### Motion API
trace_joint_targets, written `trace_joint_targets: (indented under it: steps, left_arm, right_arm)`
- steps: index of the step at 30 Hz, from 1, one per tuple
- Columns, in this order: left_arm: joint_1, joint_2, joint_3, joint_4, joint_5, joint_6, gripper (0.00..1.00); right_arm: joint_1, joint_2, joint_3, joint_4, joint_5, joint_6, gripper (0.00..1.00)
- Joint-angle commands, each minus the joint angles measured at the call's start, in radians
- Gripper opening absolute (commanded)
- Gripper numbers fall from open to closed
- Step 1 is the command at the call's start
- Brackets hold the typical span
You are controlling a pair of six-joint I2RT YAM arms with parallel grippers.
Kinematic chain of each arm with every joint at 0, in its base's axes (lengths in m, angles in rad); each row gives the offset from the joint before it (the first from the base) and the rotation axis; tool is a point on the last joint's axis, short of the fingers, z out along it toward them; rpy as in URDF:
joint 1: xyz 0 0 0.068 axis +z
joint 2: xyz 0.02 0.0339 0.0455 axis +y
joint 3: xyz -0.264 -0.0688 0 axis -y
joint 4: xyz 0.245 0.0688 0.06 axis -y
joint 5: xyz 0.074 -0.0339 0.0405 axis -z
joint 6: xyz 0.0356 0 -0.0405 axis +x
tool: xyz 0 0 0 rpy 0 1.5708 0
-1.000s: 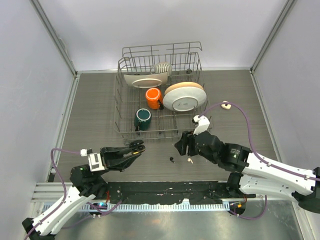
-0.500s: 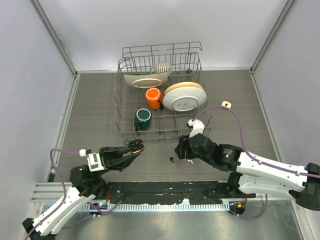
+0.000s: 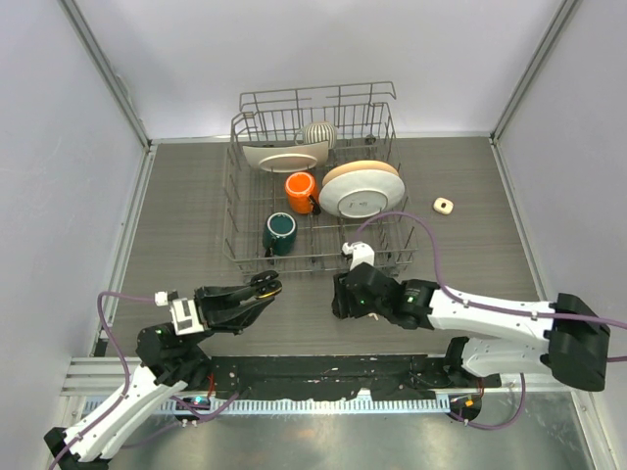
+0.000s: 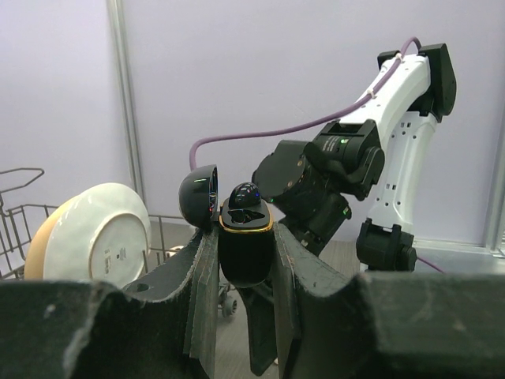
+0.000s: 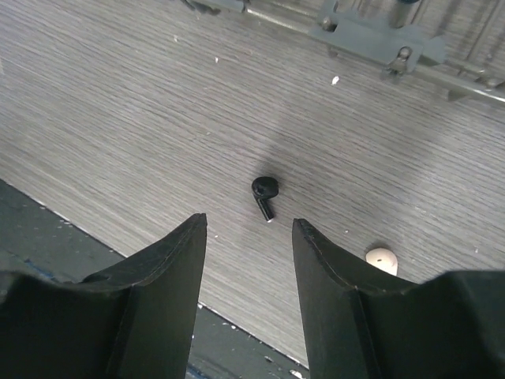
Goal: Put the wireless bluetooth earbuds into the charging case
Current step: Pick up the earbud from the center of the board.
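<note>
Over the last sec the right arm came down toward the surface (image 5: 118, 95), shifting slightly left. Its right tool (image 3: 340, 297) was beside the front rail of the dish rack (image 3: 235, 196) and is now directly over the black earbud (image 5: 265, 192). In the top view the bud has gone from sight under the wrist. In the wrist view it lies flat on the surface, centred betw. the two fingers, w/ the tool spread wide, nothing in it and not yet touching. A cream earbud (image 5: 382, 260) lies just beside the right finger, apart from the black one. The purple cable moved w/ the arm and uncovered a small cream pod (image 3: 444, 205) far right, prob. a 2nd case. The left tool (image 3: 266, 290) hasn't budged: it's clamped on the black charging case (image 4: 245, 257), held off the surface w/ lid flipped open, and what looks like one black bud (image 4: 245, 195) is already seated. Meaning: approach is done and the pick is next, so lower and close on the black bud, then carry it to the open case. Risks, imo: the bud is tiny and low so the fingers may scrape the surface, and the right finger could nudge the cream bud.
</note>
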Motion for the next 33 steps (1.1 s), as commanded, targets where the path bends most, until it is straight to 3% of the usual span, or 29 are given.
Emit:
trace_joint_targets:
  steps: [1,21,26,33]
  left_arm:
    - [-0.002,-0.050,-0.126,0.007,-0.016,0.002,0.00]
    - [-0.004,-0.052,-0.128,-0.017,-0.022,0.005,0.00]
    - [-0.004,-0.053,-0.125,-0.020,-0.022,0.005,0.00]
    - [-0.004,-0.052,-0.128,-0.023,-0.027,0.010,0.00]
  right_arm:
    - [-0.002,0.089,0.009,0.084,-0.020,-0.039,0.52]
    - [0.000,0.264,-0.002,0.197,0.017,-0.076,0.50]
    - [0.006,0.255,-0.010,0.189,0.023,-0.068,0.47]
    - [0.067,0.125,-0.080,0.298,0.086,-0.076,0.48]
